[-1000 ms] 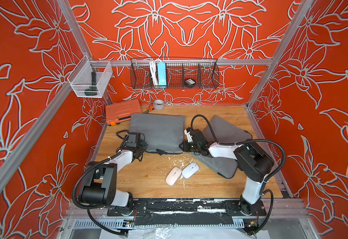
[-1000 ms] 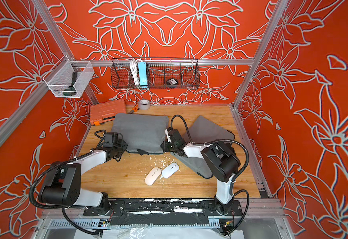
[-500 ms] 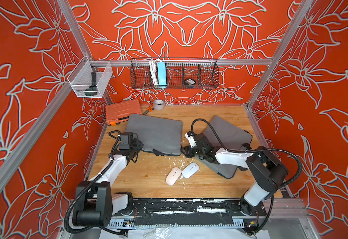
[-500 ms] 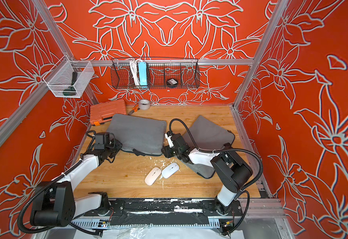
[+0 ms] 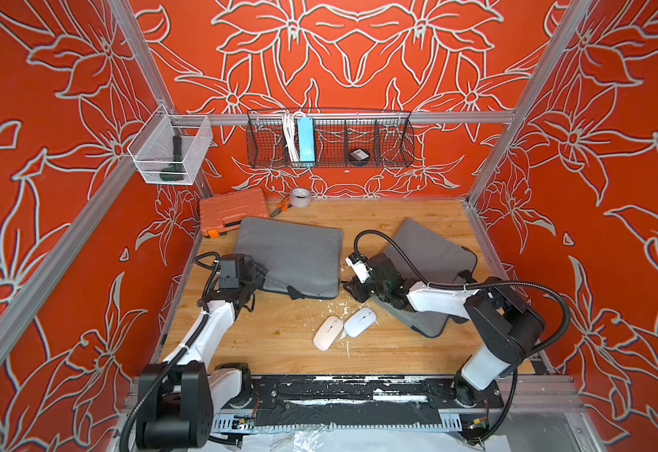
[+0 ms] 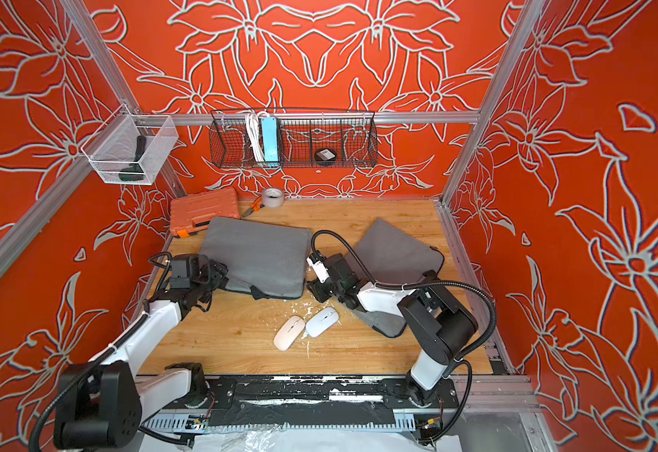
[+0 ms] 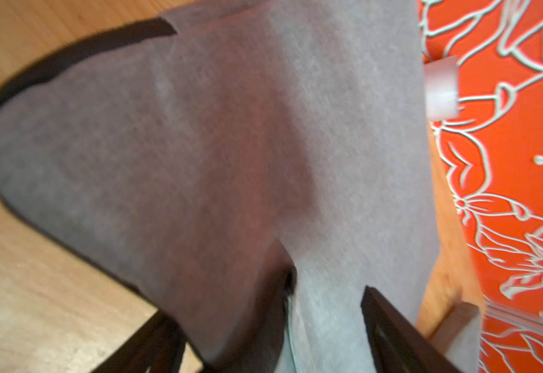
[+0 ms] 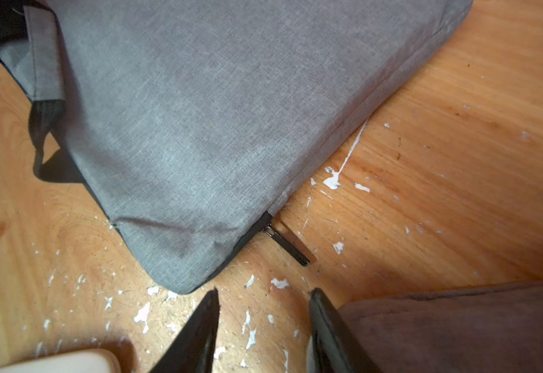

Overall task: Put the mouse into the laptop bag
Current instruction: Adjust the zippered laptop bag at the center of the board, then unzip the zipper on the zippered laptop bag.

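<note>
The bag (image 5: 292,258) looks zipped. The left tool (image 5: 260,274) stands open at the bag's front-left corner, so we judge that tugging the pull (image 8: 287,245) could drag the bag. The right tool (image 8: 263,294), jaws apart and empty, hovers just short of that pull. The mouse (image 5: 359,321) lies just beside the right tool, toward the counter's (image 5: 280,352) front edge, touching a second mouse (image 5: 328,332); a grab could knock either.

Left arm (image 5: 210,332): your white shells run between black joint blocks.
Right arm (image 5: 437,299): the same white shells and black joints you see on the left.
Cables (image 5: 566,319): black ribbed hoses, one to each of your wrists.
White block (image 5: 358,268): small, mounted on your right wrist.
Right gripper (image 8: 263,300): two thin black fingers (image 8: 199,332), tapering to points.
Base rail (image 5: 358,395): black, scuffed white.
</note>
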You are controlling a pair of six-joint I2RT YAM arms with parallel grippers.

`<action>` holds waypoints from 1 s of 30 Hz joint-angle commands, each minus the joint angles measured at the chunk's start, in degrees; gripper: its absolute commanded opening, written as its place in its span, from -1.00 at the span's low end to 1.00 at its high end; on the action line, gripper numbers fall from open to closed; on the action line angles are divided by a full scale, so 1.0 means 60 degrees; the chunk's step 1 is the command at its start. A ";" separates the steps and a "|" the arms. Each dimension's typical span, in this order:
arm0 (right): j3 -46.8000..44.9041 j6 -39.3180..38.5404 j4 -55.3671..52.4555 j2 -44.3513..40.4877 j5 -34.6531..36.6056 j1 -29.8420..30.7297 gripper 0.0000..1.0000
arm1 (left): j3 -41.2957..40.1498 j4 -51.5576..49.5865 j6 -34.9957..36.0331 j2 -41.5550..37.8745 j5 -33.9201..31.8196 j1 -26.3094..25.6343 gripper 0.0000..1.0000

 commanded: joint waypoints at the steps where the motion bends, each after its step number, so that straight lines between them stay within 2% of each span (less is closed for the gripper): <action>1: 0.0307 -0.0928 -0.0311 0.0198 0.0066 0.0000 -0.05 | -0.0683 0.0571 -0.0902 -0.0410 0.1324 0.0021 0.83; 3: 0.0416 -0.1197 -0.0289 0.0397 -0.0064 -0.0017 -0.04 | -0.1007 0.0854 -0.1251 -0.0414 0.2092 0.0003 0.85; 6: 0.0851 -0.1527 -0.0607 0.0854 -0.0452 -0.0069 0.01 | -0.1349 0.1314 -0.1671 -0.0175 0.2679 -0.0351 0.86; 12: 0.1861 -0.1905 -0.1374 0.1829 -0.0569 -0.0080 0.01 | -0.1420 0.1526 -0.2077 0.0250 0.2489 -0.1401 0.88; 21: 0.2226 -0.1972 -0.1817 0.2428 -0.0522 -0.0077 -0.13 | -0.1512 0.2500 -0.2008 0.1134 0.2293 -0.1649 0.87; 24: 0.2076 -0.1987 -0.1854 0.2313 -0.0367 -0.0077 -0.19 | -0.1236 0.2425 -0.1646 0.1798 0.1760 -0.1652 0.55; 27: 0.1852 -0.2043 -0.1832 0.2102 -0.0119 -0.0077 -0.21 | -0.0766 0.2011 -0.1280 0.2436 0.1141 -0.1630 -0.32; 29: 0.1698 -0.2027 -0.1729 0.2001 -0.0018 -0.0090 -0.20 | -0.0376 0.1566 -0.1046 0.2737 0.0851 -0.1625 -0.69; 30: 0.1690 -0.2013 -0.1741 0.2001 0.0028 -0.0091 -0.19 | -0.0250 0.1450 -0.0943 0.2804 0.0764 -0.1623 -0.78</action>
